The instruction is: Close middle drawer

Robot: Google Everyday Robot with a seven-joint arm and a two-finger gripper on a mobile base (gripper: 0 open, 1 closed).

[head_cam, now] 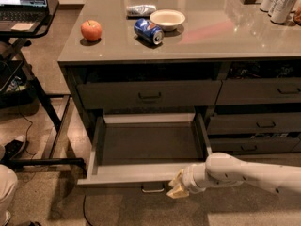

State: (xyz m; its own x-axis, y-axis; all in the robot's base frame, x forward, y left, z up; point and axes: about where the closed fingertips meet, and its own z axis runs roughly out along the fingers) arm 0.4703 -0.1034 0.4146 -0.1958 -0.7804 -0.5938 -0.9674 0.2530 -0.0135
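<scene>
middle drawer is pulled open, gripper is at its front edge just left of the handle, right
Not quite. The camera view shows the gripper at the front edge of the open middle drawer, but just right of the handle, not left.

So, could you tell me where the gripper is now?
In the camera view, the gripper is low, at the front of the open middle drawer, just right of its handle.

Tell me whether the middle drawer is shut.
No: the middle drawer stands pulled out, with the gripper at its front, right of the handle.
</scene>
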